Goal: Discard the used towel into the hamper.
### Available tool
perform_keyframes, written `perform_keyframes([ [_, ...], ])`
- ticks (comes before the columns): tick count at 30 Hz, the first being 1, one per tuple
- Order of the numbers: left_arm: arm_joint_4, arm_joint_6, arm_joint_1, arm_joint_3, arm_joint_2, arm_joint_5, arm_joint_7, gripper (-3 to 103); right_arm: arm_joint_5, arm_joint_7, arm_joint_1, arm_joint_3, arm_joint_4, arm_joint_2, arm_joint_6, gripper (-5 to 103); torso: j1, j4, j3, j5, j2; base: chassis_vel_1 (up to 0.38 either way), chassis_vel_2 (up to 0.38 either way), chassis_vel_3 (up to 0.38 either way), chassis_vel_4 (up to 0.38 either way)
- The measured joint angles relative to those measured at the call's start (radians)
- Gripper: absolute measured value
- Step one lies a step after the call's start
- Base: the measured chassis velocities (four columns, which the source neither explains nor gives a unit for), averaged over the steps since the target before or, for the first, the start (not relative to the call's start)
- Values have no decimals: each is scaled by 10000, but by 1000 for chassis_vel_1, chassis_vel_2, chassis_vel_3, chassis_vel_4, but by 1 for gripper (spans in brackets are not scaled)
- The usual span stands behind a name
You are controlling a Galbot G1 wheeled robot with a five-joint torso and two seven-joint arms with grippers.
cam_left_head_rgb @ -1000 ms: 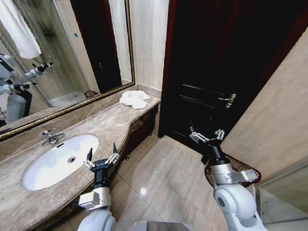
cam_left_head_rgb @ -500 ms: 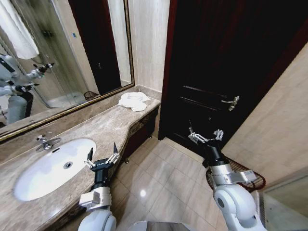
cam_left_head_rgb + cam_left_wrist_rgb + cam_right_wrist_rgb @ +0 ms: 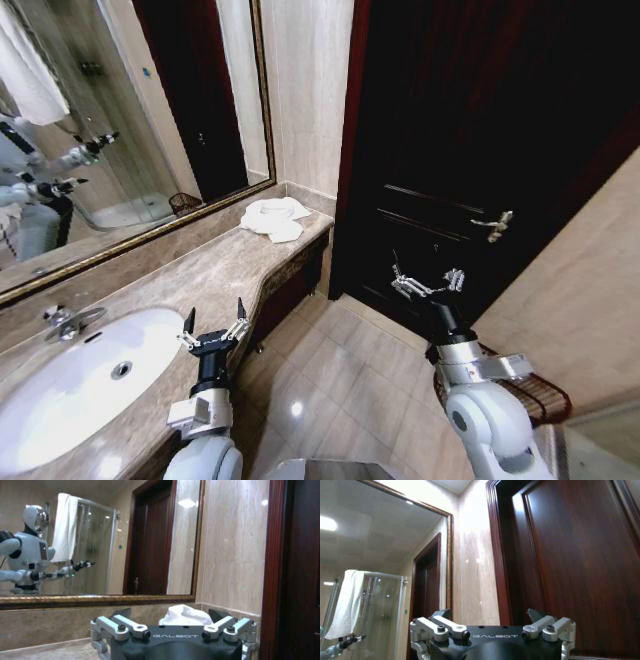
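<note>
Countertop (image 3: 200,275) towel (image 3: 185,615), floor hamper (image 3: 535,395)

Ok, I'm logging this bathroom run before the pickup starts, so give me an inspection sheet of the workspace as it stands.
Surface: marble counter with an oval white sink and faucet.
Job's things: crumpled white towel at the counter's far end by the door; hamper on the floor beside the right arm, partly hidden.
Clutter: nothing seen.
Grippers: left gripper open, empty, raised over the counter's front edge; right gripper open, empty, raised before the door.
Cables: nothing seen.
Surroundings: framed mirror above the counter, dark wooden door with a lever handle, tiled floor.
</note>
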Motion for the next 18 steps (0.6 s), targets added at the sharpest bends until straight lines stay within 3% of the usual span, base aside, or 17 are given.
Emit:
perform_keyframes([
  [18, 181, 75, -181, -13, 1, -59, -177, 100, -11, -20, 36, -23, -81, -19, 11, 100, -1, -1, 0, -1, 1, -165, 164, 173, -164],
])
